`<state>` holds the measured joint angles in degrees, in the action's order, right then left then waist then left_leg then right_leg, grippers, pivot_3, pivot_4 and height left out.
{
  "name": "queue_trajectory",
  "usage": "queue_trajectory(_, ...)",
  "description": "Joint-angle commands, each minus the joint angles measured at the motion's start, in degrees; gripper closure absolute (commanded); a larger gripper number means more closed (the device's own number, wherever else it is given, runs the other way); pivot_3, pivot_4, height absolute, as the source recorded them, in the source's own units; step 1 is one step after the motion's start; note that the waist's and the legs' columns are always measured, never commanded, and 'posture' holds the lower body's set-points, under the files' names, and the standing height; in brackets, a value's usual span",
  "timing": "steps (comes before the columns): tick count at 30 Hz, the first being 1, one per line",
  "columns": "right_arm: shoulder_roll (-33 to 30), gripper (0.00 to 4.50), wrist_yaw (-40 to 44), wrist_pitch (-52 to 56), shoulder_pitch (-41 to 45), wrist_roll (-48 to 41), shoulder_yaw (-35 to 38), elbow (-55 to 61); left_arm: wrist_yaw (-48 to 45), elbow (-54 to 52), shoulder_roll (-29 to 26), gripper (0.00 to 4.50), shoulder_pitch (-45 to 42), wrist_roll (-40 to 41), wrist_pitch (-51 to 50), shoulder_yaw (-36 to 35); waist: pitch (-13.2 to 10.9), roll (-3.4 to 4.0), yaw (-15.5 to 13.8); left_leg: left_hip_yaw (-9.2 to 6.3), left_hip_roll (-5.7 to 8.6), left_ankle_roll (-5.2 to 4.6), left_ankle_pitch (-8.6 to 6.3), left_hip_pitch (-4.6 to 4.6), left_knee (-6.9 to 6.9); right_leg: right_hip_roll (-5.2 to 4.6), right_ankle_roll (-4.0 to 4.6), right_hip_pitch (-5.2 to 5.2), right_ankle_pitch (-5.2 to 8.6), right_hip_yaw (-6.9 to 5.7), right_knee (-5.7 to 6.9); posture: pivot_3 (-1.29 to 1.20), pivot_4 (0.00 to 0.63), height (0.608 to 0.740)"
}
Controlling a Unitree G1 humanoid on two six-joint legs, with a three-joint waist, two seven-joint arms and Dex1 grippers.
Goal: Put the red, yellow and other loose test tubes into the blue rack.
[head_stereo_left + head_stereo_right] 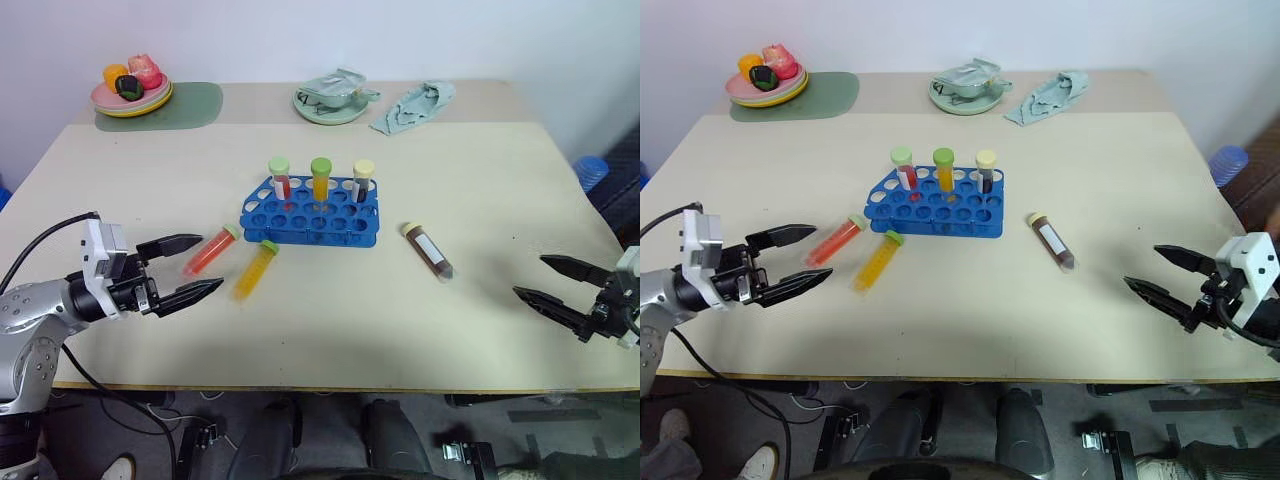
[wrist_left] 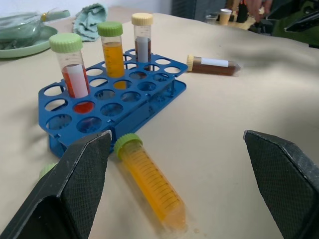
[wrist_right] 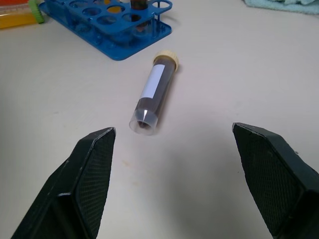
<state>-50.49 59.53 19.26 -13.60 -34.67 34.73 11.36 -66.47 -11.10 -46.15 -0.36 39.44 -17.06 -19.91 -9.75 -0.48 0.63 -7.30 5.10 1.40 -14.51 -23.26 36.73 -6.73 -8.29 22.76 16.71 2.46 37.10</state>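
The blue rack (image 1: 310,212) stands mid-table with three capped tubes upright in its back row. In front of its left end lie a red tube (image 1: 208,251) and a yellow-orange tube (image 1: 255,271), caps toward the rack. A dark brown tube (image 1: 429,251) with a white label lies to the rack's right. My left gripper (image 1: 188,267) hovers open just left of the red tube, empty. Open and empty too, my right gripper (image 1: 546,279) hangs at the table's right front, well clear of the brown tube (image 3: 153,93).
At the back of the table sit a plate of toy fruit (image 1: 132,92) on a green mat, a pale green dish (image 1: 330,101) and a crumpled green cloth (image 1: 415,106). A blue object (image 1: 591,170) stands off the table's right edge.
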Motion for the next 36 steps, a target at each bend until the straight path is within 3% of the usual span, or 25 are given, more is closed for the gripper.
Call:
queue_trajectory(1,0.4,0.65,-1.0,0.2,0.1,-0.4,1.6,2.3,-0.6,-1.5,-0.3,0.16,1.4,0.1,1.1,-2.1,0.0,0.0,0.0,0.0,0.0,0.0,0.0,0.0,0.0,0.0,0.0,0.0,0.0,0.0,0.0,0.0,0.15,0.74)
queue_trajectory(14,0.8,0.65,-7.3,2.8,5.2,1.3,-3.0,3.3,1.2,-4.5,1.0,0.16,2.2,3.1,-3.1,-1.3,0.0,-0.01,-0.1,0.0,0.01,0.0,0.0,-0.01,-0.01,-0.03,0.0,0.0,0.0,-0.01,-0.02,0.0,0.15,0.74)
queue_trajectory(20,-0.5,0.65,-16.8,11.1,8.8,4.2,-6.9,7.9,2.3,-5.8,2.7,0.16,1.8,3.2,-3.7,0.4,0.0,0.0,0.0,0.0,0.01,0.0,0.0,-0.01,-0.01,-0.03,0.0,0.01,0.0,0.0,-0.01,0.0,0.15,0.74)
queue_trajectory(25,-3.6,0.65,-22.9,26.4,21.3,2.3,-13.4,9.4,2.8,-6.3,3.8,0.16,1.0,3.1,-4.2,2.0,0.0,0.05,0.1,0.0,0.0,0.01,0.0,-0.03,-0.01,-0.02,0.01,0.05,0.0,0.0,0.0,0.0,0.15,0.74)
queue_trajectory(31,-2.1,0.65,-24.3,50.3,48.0,0.2,-28.5,-2.2,3.5,-6.0,6.3,0.16,-0.3,2.2,-3.2,4.8,-0.1,0.1,0.2,0.0,-0.01,0.01,0.01,-0.09,-0.01,-0.03,0.05,0.13,-0.03,-0.02,-0.02,0.0,0.15,0.74)
queue_trajectory(36,0.4,0.65,-24.1,54.7,57.5,4.3,-37.6,-12.7,4.4,-6.4,8.3,0.16,-0.4,1.9,-2.8,6.0,-0.1,0.0,-0.2,-0.04,0.03,0.01,0.01,-0.25,-0.03,-0.06,0.05,0.26,-0.03,-0.06,-0.1,0.0,0.15,0.74)
